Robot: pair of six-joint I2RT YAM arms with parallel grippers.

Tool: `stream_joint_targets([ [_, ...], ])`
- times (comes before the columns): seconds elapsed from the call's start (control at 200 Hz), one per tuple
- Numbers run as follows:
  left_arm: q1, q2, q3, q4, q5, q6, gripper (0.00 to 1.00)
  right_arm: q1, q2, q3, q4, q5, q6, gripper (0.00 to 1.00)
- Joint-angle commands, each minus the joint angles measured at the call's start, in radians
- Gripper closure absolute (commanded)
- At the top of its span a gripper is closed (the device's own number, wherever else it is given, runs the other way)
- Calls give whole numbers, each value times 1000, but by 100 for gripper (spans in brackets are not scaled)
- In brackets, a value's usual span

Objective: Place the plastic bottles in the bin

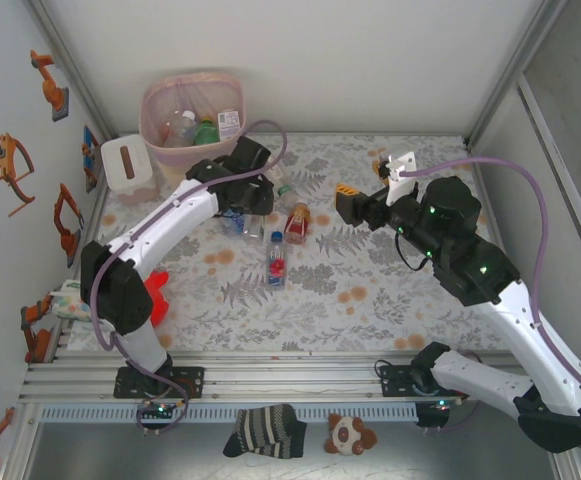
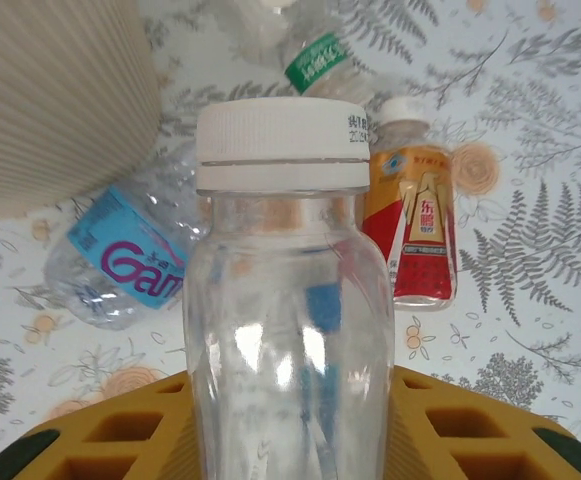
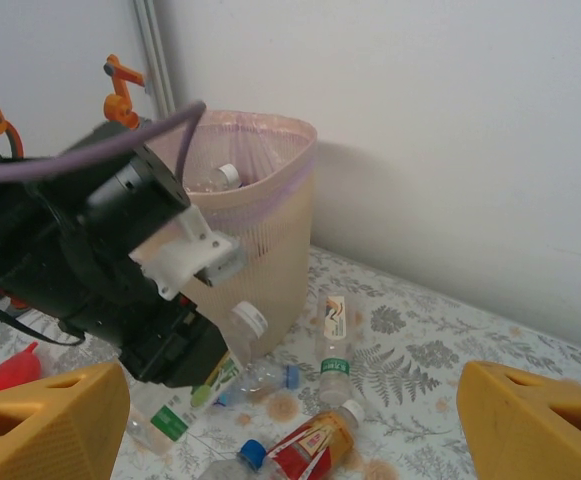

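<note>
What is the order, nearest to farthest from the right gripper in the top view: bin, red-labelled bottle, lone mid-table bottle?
1. The red-labelled bottle, just left of the right gripper.
2. The lone mid-table bottle, further left and nearer the bases.
3. The bin, in the far back left corner.

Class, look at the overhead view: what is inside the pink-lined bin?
Inside the bin, a clear bottle, a green bottle and a white-labelled item lie on top. Whatever sits beneath them, and the bin's bottom, is covered.
</note>
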Motion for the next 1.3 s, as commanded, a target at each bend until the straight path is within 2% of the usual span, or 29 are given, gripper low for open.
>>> stream_joint_targets([
  [0.0,5,-64,57,-63,-42,72,61,-6,3,1,28,-11,16,16],
  [0.315,31,-175,151,30,-78,165,60,-6,9,4,36,-18,17,16],
  [0.451,52,-193,188,86,-130,213,60,-6,12,6,35,-20,16,16],
  [0.601,99,-185,245,137,-137,247,59,-6,14,11,36,-23,19,16],
  [0.806,151,-128,366,172,-149,290,59,-6,17,19,32,-22,18,16],
  [1.041,237,-16,553,185,-95,302,59,-6,14,21,28,-23,16,16],
  [1.202,303,108,724,121,-54,288,60,-6,6,20,22,-14,16,16],
  [1.297,334,196,842,55,-67,315,61,-6,0,20,20,-11,15,16],
])
